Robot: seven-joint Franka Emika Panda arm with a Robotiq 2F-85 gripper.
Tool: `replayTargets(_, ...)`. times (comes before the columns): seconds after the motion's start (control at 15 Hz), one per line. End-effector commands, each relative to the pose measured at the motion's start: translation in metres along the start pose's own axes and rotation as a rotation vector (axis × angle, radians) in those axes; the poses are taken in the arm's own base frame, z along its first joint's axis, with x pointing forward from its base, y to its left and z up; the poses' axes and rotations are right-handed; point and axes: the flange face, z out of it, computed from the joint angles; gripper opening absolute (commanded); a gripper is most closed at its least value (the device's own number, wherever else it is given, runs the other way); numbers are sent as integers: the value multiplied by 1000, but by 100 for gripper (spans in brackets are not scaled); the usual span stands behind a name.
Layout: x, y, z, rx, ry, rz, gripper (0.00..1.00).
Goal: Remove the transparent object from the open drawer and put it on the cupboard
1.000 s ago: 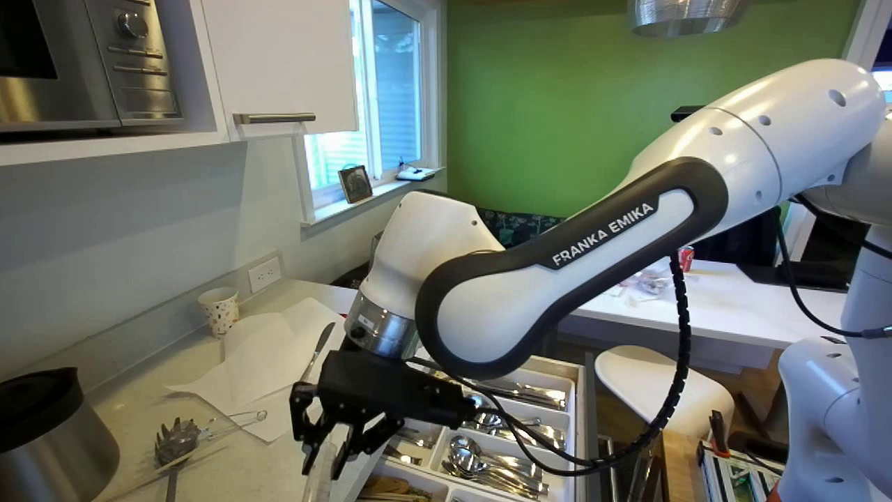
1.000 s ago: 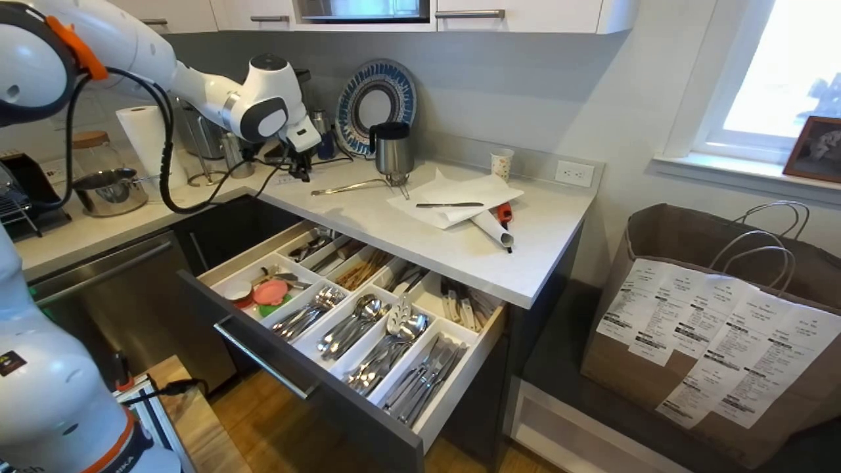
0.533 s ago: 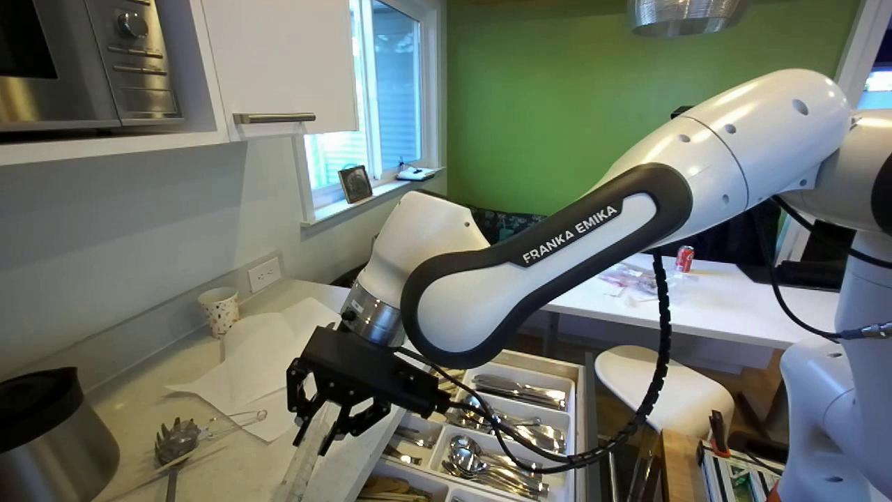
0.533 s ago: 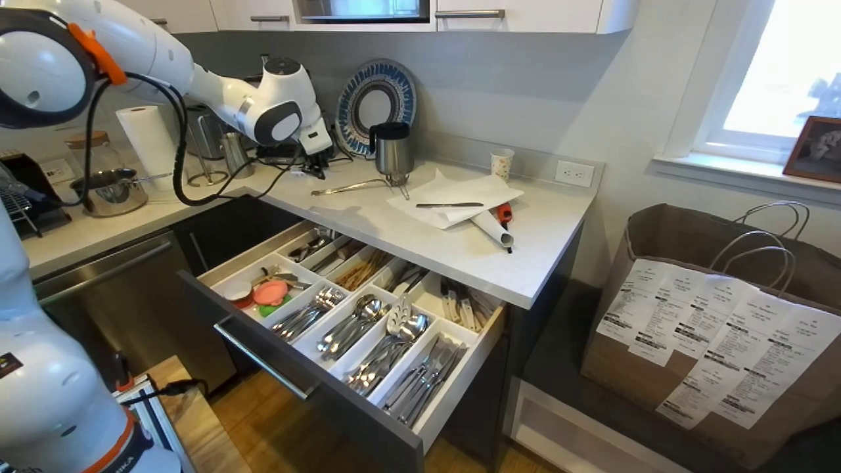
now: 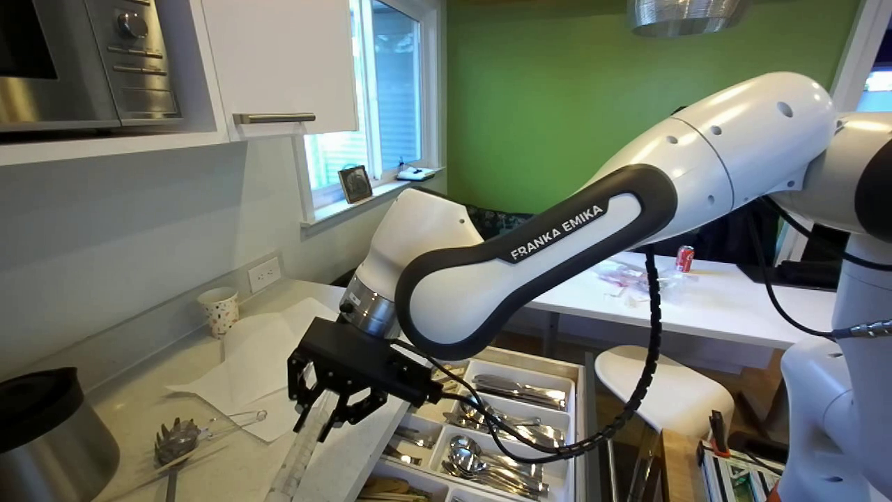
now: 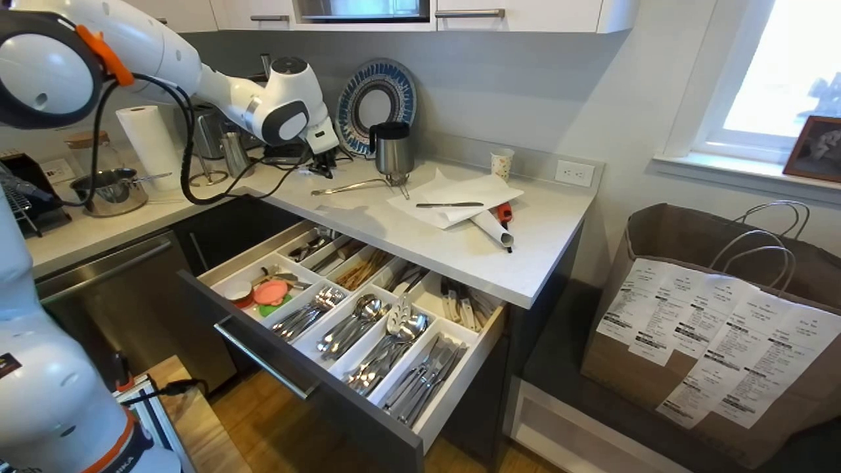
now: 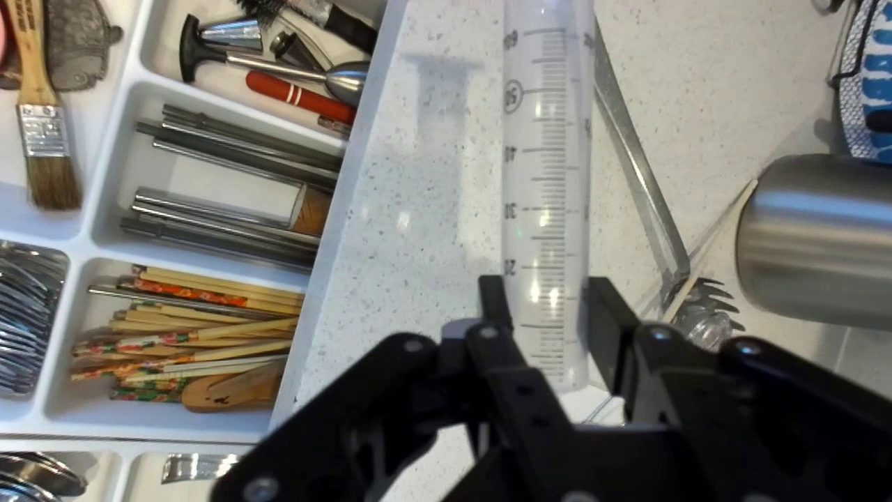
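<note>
The transparent object is a clear graduated tube (image 7: 547, 174) with black markings. It also shows in an exterior view (image 5: 296, 460), sloping down from my gripper (image 5: 311, 427). My gripper, seen in the wrist view (image 7: 547, 300) too, is shut on the tube near one end. The tube is over the white speckled countertop (image 7: 411, 230), and a shadow lies beside it. In an exterior view my gripper (image 6: 322, 165) is small, and the tube cannot be made out there. The open drawer (image 6: 341, 402) stands out below the countertop (image 6: 374, 226), full of cutlery.
A steel jug (image 6: 393, 150), tongs (image 6: 348, 188), a pasta server (image 5: 178, 439), white paper (image 6: 453, 194), a knife (image 6: 449, 205) and a speckled cup (image 6: 501, 163) are on the countertop. A patterned plate (image 6: 348, 108) leans on the wall. A white wall cupboard (image 5: 286, 63) hangs above.
The arm has moved a little way over the countertop, carrying the tube with it. More of the tube shows now. The drawer and the countertop things have not moved.
</note>
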Motion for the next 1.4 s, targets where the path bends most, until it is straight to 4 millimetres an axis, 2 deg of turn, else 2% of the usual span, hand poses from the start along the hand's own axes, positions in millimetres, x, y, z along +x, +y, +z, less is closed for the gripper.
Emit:
replayTargets(0.0, 23, -6, 18, -13, 25, 37, 8)
replayTargets(0.33, 49, -9, 56, -34, 17, 96, 8)
replayTargets(0.73, 65, -11, 94, -47, -16, 172, 8)
replayTargets(1.07, 76, -5, 116, -57, -26, 227, 8)
replayTargets(1.33, 82, 0, 125, -75, -29, 254, 8)
